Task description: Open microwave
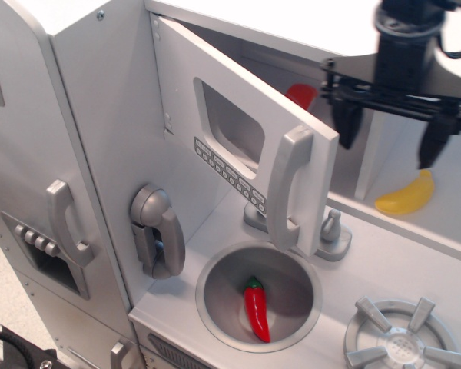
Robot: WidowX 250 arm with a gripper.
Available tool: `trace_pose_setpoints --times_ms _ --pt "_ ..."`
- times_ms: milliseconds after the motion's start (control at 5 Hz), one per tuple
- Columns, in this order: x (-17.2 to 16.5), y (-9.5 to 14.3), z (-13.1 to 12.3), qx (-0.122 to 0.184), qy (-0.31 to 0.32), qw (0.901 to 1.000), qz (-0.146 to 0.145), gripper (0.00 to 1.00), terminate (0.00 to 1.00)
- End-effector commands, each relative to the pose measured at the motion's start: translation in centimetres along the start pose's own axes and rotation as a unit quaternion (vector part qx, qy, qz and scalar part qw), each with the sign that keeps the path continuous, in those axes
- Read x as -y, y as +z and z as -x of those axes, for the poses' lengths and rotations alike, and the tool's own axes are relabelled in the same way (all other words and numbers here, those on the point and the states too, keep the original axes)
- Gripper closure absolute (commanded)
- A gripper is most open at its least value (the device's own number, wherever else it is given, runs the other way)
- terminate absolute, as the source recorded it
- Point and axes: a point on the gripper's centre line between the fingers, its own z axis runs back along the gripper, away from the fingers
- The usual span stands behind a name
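The microwave door (230,131) is a flat grey panel hinged on its left side and swung well open toward me. It has a rounded window (229,123), a row of small keypad buttons (229,174) and a vertical silver handle (286,192). Behind it the white interior shows, with a red object (301,94) partly hidden inside. My black gripper (390,137) hangs open and empty to the right of the door's free edge, in front of the cabinet opening, touching nothing.
A yellow banana (406,197) lies on the shelf below the gripper. A red chili pepper (256,309) lies in the round sink (215,288). A silver wall phone (157,231), a faucet (332,235), a stove burner (403,338) and the fridge door (31,192) are around.
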Motion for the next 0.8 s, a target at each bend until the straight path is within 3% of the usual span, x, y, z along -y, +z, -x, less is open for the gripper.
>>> trace_pose_setpoints --times_ms 0,200,400,600 --pt "-3.9 2.7 3.9 -0.007 -0.024 0.9995 0.018 0.0 0.0" --pt "-6.1 2.5 6.7 -0.022 -0.041 0.9987 0.02 0.0 0.0" --pt "-8.4 2.7 8.4 -0.013 -0.047 0.9986 0.017 0.0 0.0" --pt "-11.4 3.6 9.7 0.016 -0.056 0.9982 0.014 0.0 0.0"
